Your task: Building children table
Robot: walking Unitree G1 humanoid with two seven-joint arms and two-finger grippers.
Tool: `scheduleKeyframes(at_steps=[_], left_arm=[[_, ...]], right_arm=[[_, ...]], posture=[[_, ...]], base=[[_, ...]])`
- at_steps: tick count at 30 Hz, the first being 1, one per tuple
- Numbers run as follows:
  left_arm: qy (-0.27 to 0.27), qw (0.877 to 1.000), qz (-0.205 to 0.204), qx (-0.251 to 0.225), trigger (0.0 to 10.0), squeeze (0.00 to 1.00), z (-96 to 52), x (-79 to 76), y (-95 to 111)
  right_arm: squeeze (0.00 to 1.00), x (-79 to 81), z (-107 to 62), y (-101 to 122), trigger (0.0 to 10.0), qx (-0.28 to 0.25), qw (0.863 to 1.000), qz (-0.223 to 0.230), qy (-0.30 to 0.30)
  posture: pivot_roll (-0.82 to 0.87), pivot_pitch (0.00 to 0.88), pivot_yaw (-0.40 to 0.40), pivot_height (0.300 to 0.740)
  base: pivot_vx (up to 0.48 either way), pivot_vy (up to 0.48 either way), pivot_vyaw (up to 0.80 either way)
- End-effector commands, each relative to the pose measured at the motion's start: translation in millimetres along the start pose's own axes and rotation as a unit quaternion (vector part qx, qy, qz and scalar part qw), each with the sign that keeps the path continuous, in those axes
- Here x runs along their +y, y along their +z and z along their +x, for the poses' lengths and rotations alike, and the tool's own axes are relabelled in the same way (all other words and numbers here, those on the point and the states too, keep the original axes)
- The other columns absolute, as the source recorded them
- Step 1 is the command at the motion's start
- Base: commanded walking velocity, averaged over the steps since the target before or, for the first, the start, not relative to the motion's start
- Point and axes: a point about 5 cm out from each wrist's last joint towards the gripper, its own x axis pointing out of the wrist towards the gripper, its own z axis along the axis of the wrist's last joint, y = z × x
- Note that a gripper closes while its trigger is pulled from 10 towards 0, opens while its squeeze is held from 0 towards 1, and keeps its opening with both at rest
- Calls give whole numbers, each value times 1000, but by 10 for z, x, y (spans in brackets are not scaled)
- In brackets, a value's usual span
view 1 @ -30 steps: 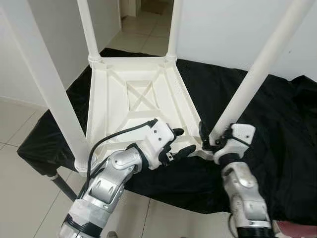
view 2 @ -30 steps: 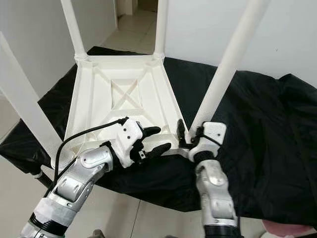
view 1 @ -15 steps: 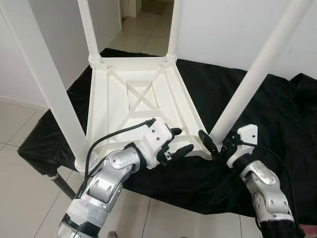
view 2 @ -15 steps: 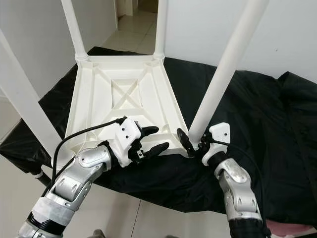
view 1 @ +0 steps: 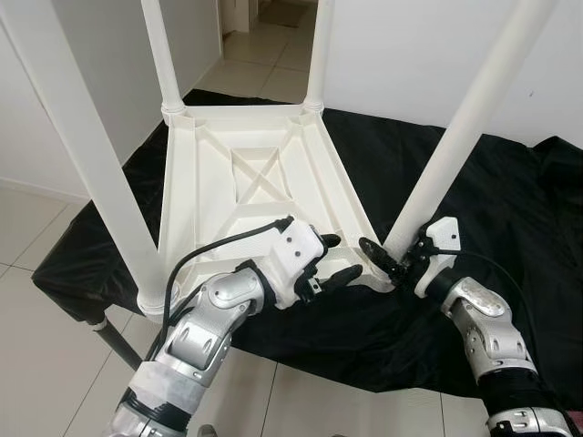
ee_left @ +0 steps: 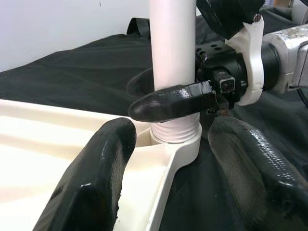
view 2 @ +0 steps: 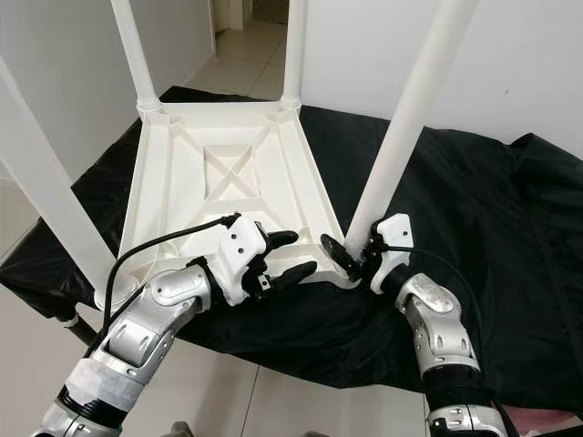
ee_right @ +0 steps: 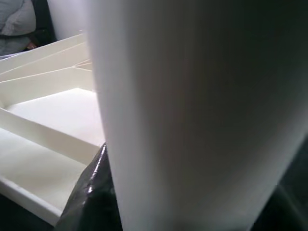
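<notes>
- Left eye view: the white children's table [view 1: 250, 182] lies upside down on a black cloth [view 1: 510, 209], its four legs pointing up.
- The near right leg [view 1: 455, 137] sits in its corner socket (threaded collar visible in the left wrist view).
- The right gripper [view 1: 390, 261] has its black fingers around that leg's base.
- The left gripper [view 1: 335, 259] hangs spread apart over the table's near edge, holding nothing.
- Beyond lies a tiled floor [view 1: 27, 228].

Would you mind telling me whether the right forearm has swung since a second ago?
Yes: its elbow swung out to the right while the right gripper stayed at the near-right leg.
</notes>
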Motion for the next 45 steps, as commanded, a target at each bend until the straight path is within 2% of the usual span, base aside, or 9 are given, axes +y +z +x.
scheduleKeyframes(at_steps=[1,6,7,17,26,29,35,40,45], left_arm=[[4,1000,8,7,10000,0,12,-7,-26],[2,1000,12,11,10000,0,16,-21,-43],[1,1000,12,10,10000,0,17,-22,-42],[4,1000,21,17,10000,0,14,-12,-59],[9,999,21,23,10000,0,-6,-29,-95],[8,999,20,28,10000,0,-18,-46,-117],[8,999,22,29,10000,0,-22,-47,-118],[13,999,18,29,10000,0,-26,-50,-119],[16,999,15,30,10000,0,-50,-60,-126]], right_arm=[[0,-27,-7,0,0,-1,1000,1,3],[0,-50,-32,-19,0,0,1000,0,0],[0,-52,-33,-20,10000,0,1000,-1,-1],[0,2,-32,34,10000,-29,998,6,-51],[0,197,9,77,10000,-55,988,10,-142],[0,323,38,83,10000,-64,975,35,-210],[0,416,50,90,10000,-59,957,49,-280],[0,566,88,93,10000,-43,933,58,-353],[0,627,108,117,10000,-42,933,62,-353]], posture=[[-36,0,-49,740],[-42,0,-48,740],[-42,0,-48,740],[-40,0,-55,740],[-52,0,-48,740],[-55,0,-46,740],[-57,0,-49,740],[-51,0,-57,740],[-49,0,-56,740]], base=[[0,0,0],[0,0,0],[0,0,0],[0,0,0],[0,0,0],[0,0,0],[0,0,0],[0,0,0],[0,0,0]])
